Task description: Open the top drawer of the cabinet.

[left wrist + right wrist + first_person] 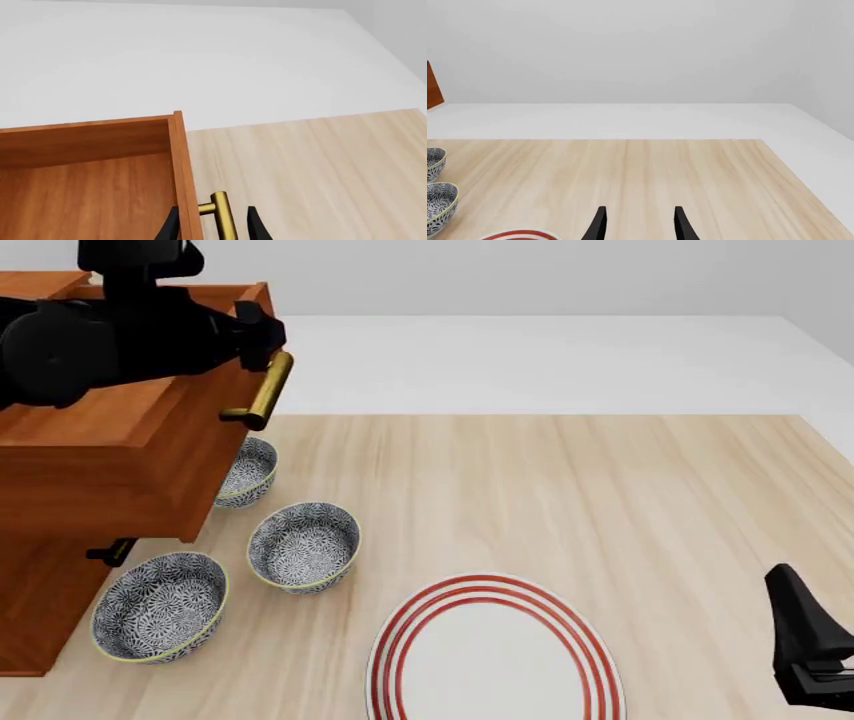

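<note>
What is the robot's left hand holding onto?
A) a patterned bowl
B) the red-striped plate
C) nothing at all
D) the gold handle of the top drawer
D. The left gripper has one finger on each side of the brass handle of the top drawer, which sticks out from the cabinet above the bowls; the plate lies untouched.

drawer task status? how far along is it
Mostly done: the top drawer stands pulled well out of the cabinet, its bare interior visible in the left wrist view. In hand: the left gripper straddles the brass handle; whether it is clamped is unclear. Left: possibly release and retreat. The right gripper sits open, away from the cabinet.
</note>
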Motion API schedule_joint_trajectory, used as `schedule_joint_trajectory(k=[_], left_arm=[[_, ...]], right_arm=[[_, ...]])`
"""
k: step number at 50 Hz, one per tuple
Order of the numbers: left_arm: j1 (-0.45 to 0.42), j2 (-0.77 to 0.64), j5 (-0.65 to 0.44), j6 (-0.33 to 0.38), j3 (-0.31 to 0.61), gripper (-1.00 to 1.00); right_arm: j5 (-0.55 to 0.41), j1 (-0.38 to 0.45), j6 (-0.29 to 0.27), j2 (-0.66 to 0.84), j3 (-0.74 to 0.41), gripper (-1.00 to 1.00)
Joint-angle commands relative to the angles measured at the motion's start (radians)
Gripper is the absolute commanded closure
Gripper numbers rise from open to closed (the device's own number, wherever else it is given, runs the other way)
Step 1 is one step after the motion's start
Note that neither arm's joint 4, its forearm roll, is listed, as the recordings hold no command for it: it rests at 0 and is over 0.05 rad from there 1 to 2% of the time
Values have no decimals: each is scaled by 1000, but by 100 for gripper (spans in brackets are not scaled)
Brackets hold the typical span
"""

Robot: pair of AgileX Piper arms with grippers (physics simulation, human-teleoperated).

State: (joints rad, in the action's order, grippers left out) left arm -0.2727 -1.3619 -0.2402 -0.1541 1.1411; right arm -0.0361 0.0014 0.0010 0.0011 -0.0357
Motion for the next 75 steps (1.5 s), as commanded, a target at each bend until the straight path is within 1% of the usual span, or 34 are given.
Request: schedule_joint_trajectory(k=[1, 17, 43, 56, 75], left_arm=[[-62, -224, -20, 147, -165, -100], [-77, -161, -54, 129, -150, -100], [-97, -15, -137, 98, -101, -100], [-97, 43, -177, 103, -78, -100], [-100, 90, -219, 106, -34, -100]], right_arm=[[0, 0, 0, 0, 0, -100], [0, 0, 0, 0, 0, -100], [0, 0, 0, 0, 0, -100], [0, 0, 0, 0, 0, -100], [0, 0, 0, 0, 0, -100]])
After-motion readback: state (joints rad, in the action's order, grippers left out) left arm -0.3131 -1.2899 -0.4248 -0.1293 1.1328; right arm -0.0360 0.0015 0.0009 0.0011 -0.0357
